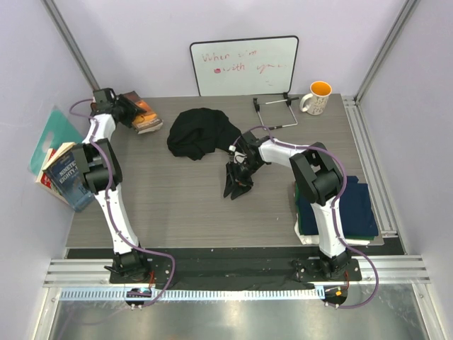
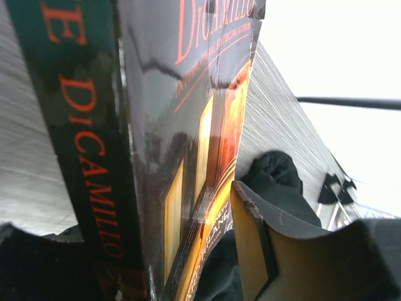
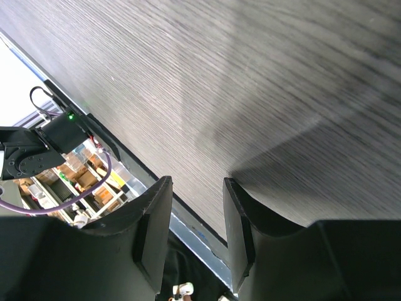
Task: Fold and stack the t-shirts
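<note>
A black t-shirt lies crumpled at the back middle of the table; no print shows on it. It also shows in the left wrist view. Folded shirts are stacked at the right: a navy one on top, with a green edge and a white layer under it. My right gripper is open and empty just right of and in front of the black shirt, with bare table between its jaws in the right wrist view. My left gripper is at the far back left, closed around a dark book with orange lettering.
A whiteboard leans on the back wall. A mug and a wire stand are at the back right. More books and a teal folder stand at the table's left edge.
</note>
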